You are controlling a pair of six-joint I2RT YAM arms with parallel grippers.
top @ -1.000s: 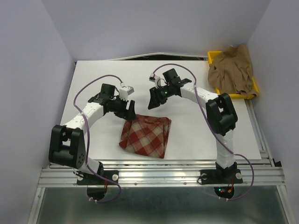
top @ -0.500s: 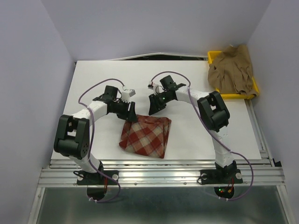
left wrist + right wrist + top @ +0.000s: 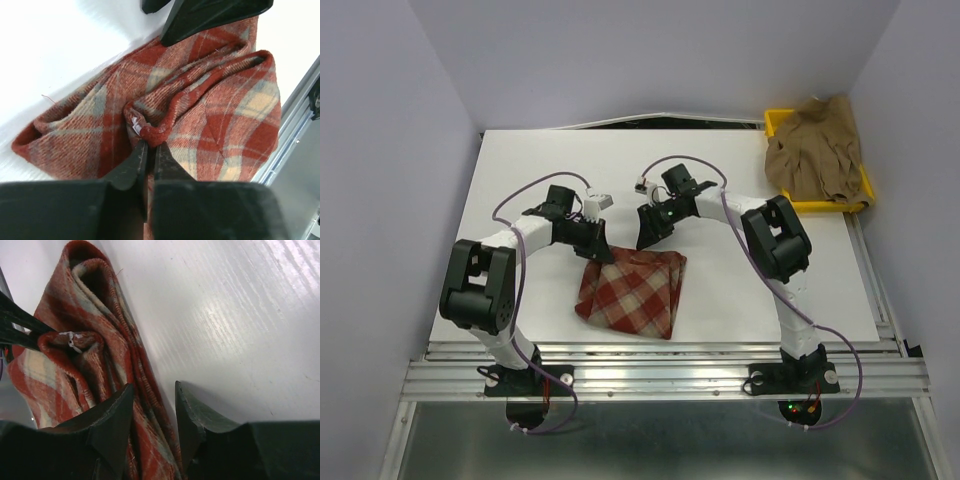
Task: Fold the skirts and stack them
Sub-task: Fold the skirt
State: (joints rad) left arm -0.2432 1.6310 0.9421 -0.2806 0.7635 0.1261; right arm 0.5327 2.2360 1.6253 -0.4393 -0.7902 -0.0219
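Left gripper (image 3: pixel 150 146), tips pinching plaid skirt (image 3: pixel 215 117) hem

The plaid skirt (image 3: pixel 630 290) lies folded close to the middle of the tabletop's (image 3: pixel 520 170) near edge. The left gripper (image 3: pixel 601 251) meets the skirt's far left corner. The right gripper (image 3: pixel 648 233) sits just beyond its far edge. The tan skirt (image 3: pixel 815 150) is heaped over the yellow tray (image 3: pixel 777 122) at the far right corner.

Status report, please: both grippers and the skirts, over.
Left gripper shut on plaid skirt edge. Right gripper open at same skirt. Tan skirt crumpled on yellow tray. No obstruction seen.
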